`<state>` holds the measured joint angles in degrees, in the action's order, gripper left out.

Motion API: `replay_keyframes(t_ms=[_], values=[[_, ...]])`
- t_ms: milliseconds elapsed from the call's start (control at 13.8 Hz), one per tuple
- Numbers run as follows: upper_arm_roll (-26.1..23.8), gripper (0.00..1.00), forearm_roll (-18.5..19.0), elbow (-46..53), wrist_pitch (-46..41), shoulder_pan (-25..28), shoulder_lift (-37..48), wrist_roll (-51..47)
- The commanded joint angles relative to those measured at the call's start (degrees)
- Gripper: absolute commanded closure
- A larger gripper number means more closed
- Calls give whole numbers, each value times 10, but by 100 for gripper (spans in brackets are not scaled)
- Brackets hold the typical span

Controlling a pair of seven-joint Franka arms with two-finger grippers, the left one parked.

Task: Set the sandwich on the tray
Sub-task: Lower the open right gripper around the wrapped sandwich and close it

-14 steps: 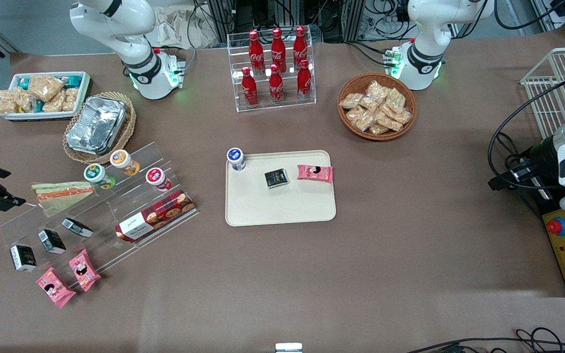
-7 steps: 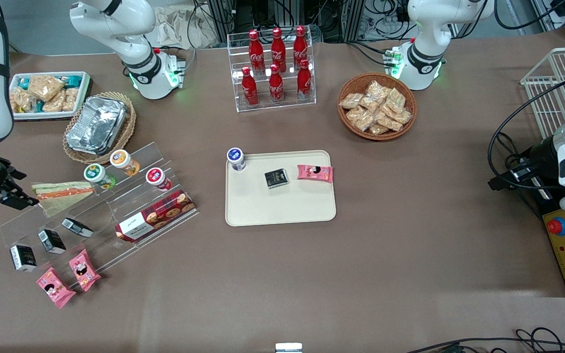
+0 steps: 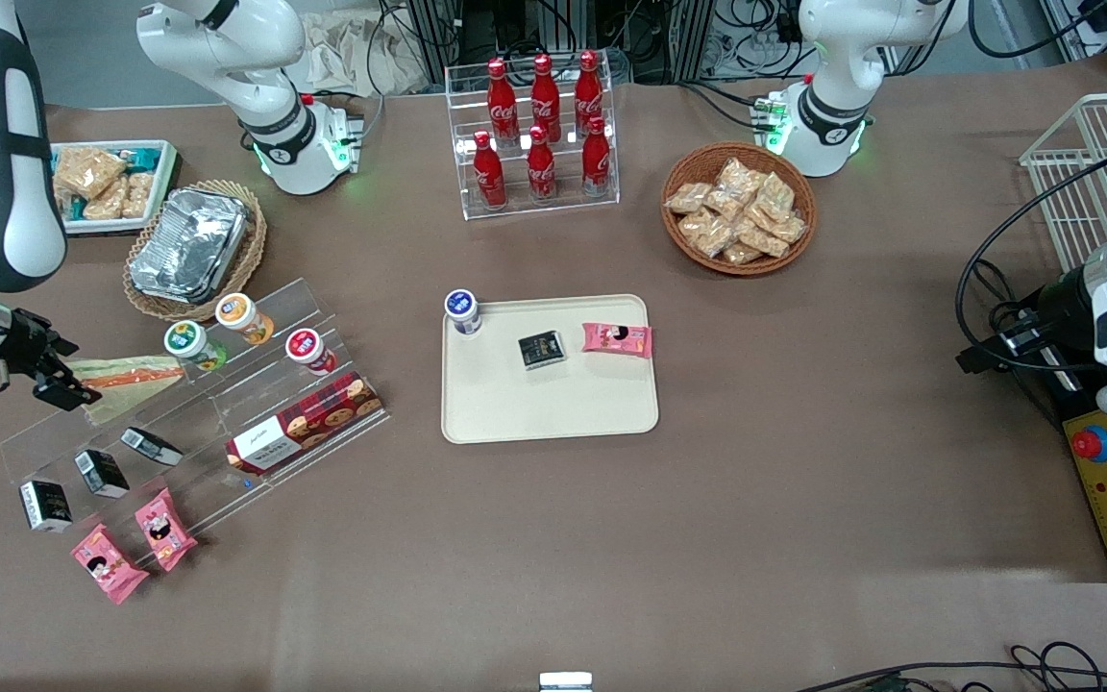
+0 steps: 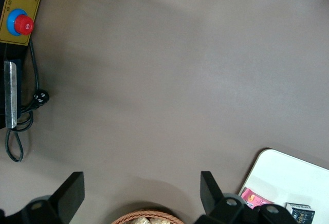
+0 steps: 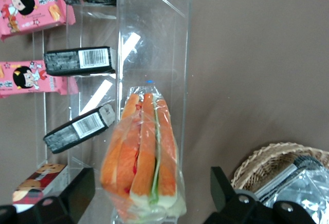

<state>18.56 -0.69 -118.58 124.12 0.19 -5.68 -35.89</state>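
Black two-finger gripper [image 3: 61, 383] of the working arm sits at that arm's end of the table, its white and black forearm bending down from above so the wrist points straight down above the wide end of the clear-wrapped triangular sandwich with orange and green filling [image 3: 126, 380]. In the wrist view the gripper [image 5: 149, 203] has its fingers spread apart, one finger [image 5: 79, 190] on each flank of the sandwich [image 5: 144, 157], with no visible contact on the wrap. The sandwich lies on the upper step of a clear acrylic stepped display stand [image 3: 256, 404], just beside a green-lidded cup [image 3: 190, 343]; black snack bars [image 3: 97, 471] and pink snack packets [image 3: 131, 548] sit on the lower steps, nearer the front camera. A wicker basket holding a foil container [image 3: 193, 245] stands near the stand, farther from the camera. Toward the middle of the table, well apart from the sandwich, lies the large cream rectangular tray with rounded corners [image 3: 534, 408], carrying a blue-lidded cup [image 3: 462, 310], a small black packet [image 3: 542, 349] and a pink packet [image 3: 617, 338].
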Motion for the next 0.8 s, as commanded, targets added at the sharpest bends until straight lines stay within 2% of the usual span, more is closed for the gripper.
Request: replay_keyframes(t_ms=[0, 145, 217, 507, 580, 652, 725], values=[[5, 0, -14, -9, 28, 2, -13, 37], [5, 3, -15, -9, 39, 2, -24, 37], [5, 10, -16, -9, 47, 2, -29, 38], [5, 69, -26, -8, 58, 5, -45, 52], [4, 88, -29, -9, 57, 4, -45, 72], [5, 100, -48, -6, 55, 4, -46, 80], [5, 100, -64, -5, 52, 4, -46, 93]])
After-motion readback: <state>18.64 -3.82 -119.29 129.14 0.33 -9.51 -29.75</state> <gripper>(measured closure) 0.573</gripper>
